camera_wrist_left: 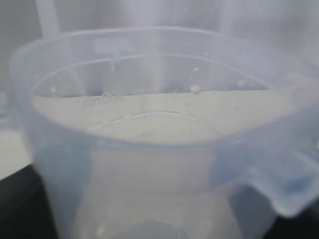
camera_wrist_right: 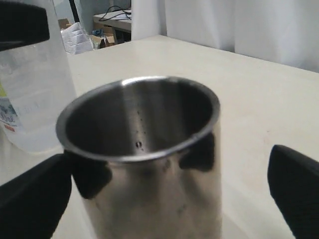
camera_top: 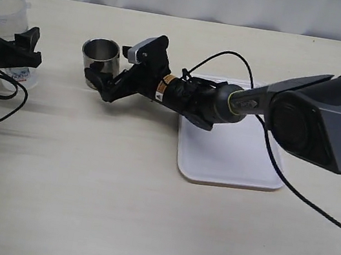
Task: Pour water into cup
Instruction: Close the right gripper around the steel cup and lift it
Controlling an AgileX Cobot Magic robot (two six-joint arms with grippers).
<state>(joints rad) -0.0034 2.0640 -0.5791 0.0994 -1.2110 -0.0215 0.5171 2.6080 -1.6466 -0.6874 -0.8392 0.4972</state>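
Left wrist view is filled by the clear plastic jug [camera_wrist_left: 164,149]. A raised measuring mark on its far wall reads backwards, something like "800ml", and droplets cling to the inner wall. Whether it holds water, and how much, is hard to make out through the blur. In the right wrist view the jug's label is cut off at the edge, showing only scraps of blue, yellow and red, with no legible words.

The cup [camera_top: 101,55] stands upright on the tabletop [camera_top: 111,209], near the jug. Seen from the right wrist, its inside looks empty apart from a few specks on the wall.

The right claw [camera_top: 99,84] is spread wide around the cup's base. One of its fingers [camera_wrist_right: 35,199] is close against the steel and the other stands apart. The sticker on that arm is too small to read.

The left claw [camera_top: 29,51] is at the jug, half cut off by the frame edge, and I cannot tell whether it grips. A white tray [camera_top: 230,163] lies under the right arm.
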